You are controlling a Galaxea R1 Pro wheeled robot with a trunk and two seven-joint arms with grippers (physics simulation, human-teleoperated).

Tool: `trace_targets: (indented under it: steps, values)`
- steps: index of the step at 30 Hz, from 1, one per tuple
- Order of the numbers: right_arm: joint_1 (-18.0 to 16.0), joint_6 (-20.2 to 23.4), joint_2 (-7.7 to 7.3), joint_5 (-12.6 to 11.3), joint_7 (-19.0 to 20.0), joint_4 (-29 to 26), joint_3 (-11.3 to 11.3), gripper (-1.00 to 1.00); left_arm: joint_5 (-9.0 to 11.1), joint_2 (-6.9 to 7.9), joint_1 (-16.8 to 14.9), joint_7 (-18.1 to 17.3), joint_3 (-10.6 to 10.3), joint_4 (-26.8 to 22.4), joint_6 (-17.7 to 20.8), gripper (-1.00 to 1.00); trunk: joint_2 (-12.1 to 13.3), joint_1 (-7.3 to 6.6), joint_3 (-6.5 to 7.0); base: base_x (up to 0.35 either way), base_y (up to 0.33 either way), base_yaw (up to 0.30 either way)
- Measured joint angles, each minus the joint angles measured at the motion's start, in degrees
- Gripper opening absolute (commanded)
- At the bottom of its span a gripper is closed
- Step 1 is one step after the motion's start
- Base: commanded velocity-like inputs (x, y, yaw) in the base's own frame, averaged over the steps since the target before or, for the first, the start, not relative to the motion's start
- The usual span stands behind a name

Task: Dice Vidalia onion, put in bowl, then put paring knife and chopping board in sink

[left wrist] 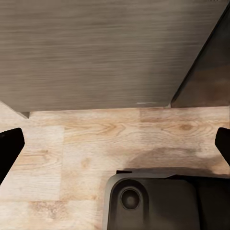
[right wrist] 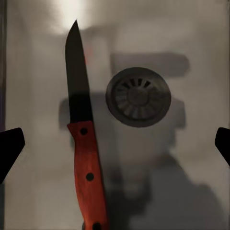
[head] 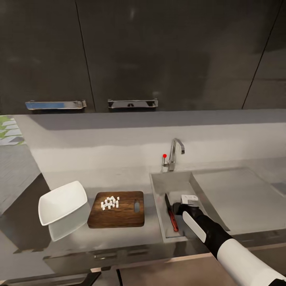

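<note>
Paring knife (right wrist: 82, 139) lies flat in the sink (head: 159, 186) beside the drain (right wrist: 138, 96). My right gripper (right wrist: 115, 146) hangs over it, jaws spread, empty. Diced onion (head: 110, 202) sits on the chopping board (head: 127, 216); bowl (head: 62, 201) just beside. Left gripper (left wrist: 115, 146) spread wide over the floor (left wrist: 86, 148), idle.

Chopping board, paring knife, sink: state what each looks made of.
Chopping board: dark wood, matte, visible grain. Paring knife: dark blade, probably metal; red handle with three dark rivets, material unclear. Sink: grey brushed steel by its soft reflections.
</note>
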Motion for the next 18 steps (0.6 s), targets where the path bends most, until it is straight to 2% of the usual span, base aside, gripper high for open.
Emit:
trace_targets:
  steps: [18]
  values:
    - [0.0,-0.2,-0.09,0.1,-0.1,-1.3,-0.1,1.00,0.0,0.00,0.0,0.0,0.0,0.1,0.0,1.00,0.0,0.00,1.66,0.000,0.000,0.000]
